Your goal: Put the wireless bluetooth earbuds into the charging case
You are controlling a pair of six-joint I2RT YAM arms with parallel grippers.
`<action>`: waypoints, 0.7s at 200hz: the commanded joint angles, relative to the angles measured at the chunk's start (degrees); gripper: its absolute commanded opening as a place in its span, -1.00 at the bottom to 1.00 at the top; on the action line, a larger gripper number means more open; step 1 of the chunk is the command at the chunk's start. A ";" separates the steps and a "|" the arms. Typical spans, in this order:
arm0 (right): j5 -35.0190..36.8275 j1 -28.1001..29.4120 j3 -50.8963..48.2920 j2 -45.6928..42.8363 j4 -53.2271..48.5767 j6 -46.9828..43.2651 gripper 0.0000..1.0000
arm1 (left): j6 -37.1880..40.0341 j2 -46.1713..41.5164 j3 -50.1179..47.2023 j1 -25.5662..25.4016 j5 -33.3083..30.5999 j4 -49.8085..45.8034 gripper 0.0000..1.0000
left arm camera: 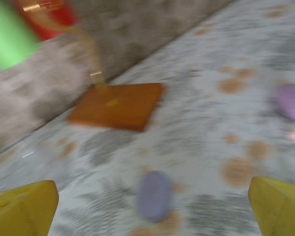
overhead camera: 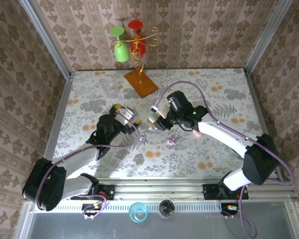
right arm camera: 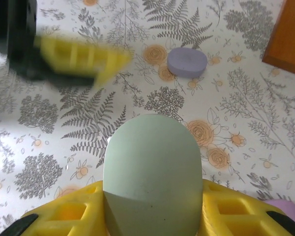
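My right gripper [right arm camera: 152,199] is shut on a pale green pebble-shaped charging case [right arm camera: 152,162], closed and standing on end between the yellow fingers [right arm camera: 73,214]. From above, this gripper [overhead camera: 157,119] hovers at mid-table. A closed lilac case [right arm camera: 187,62] lies on the table beyond it. My left gripper [left arm camera: 153,211] is open, its yellow fingertips [left arm camera: 24,206] wide apart, with the lilac case [left arm camera: 154,195] lying on the table between and beyond them. That view is blurred. Tiny lilac-pink earbuds [overhead camera: 170,142] lie just in front of the right gripper. The left gripper [overhead camera: 130,117] faces the back of the table.
An orange-based stand [overhead camera: 140,82] with a green glass [overhead camera: 121,50] and a red glass [overhead camera: 137,42] is at the back. A pinkish-lilac pebble [left arm camera: 291,101] lies on the floral tablecloth [overhead camera: 214,149]. Patterned walls enclose three sides.
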 commanded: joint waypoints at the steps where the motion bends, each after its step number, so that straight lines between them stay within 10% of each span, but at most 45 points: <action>1: -3.41 -0.36 0.47 -3.18 -6.61 -5.45 -0.29 | 1.63 -1.78 1.68 -2.40 16.55 -6.45 1.00; 52: -12.13 -0.29 2.77 -7.02 -16.69 -10.62 -0.32 | -7.23 -2.18 1.08 -4.78 41.76 -1.83 0.99; 140: -20.50 -0.19 2.79 -8.01 -20.12 -13.95 -0.39 | -16.72 0.35 4.51 -6.23 56.53 2.27 0.48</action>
